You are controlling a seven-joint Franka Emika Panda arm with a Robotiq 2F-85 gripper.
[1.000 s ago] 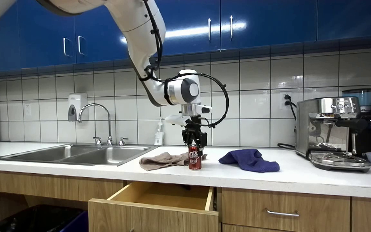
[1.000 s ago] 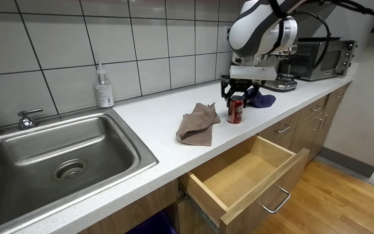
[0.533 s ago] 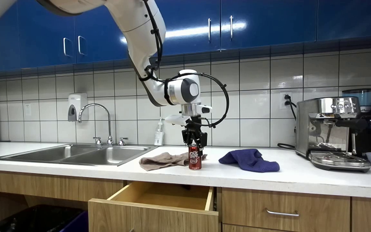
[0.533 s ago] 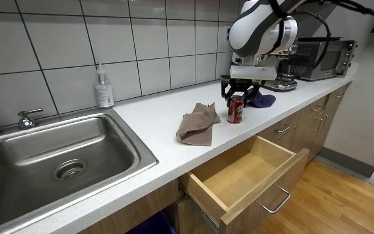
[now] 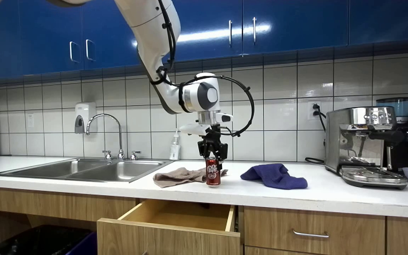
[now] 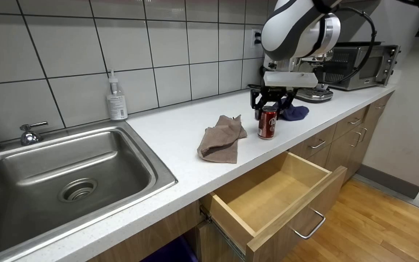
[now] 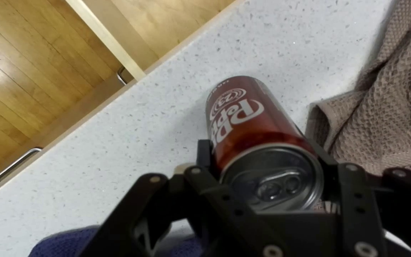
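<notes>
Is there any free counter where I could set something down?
Yes: one patch of counter lies between the purple cloth and the coffee machine, another between the sink and the brown cloth. It's crowded around the red can, held by the end effector near the brown cloth.

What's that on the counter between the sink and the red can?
A brown cloth, all crumpled up. It lies between the sink and the can, and you see it there in both exterior views.

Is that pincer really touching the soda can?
Touching: the wrist view shows the pincer shut on the soda can, its fingers against both sides.
</notes>
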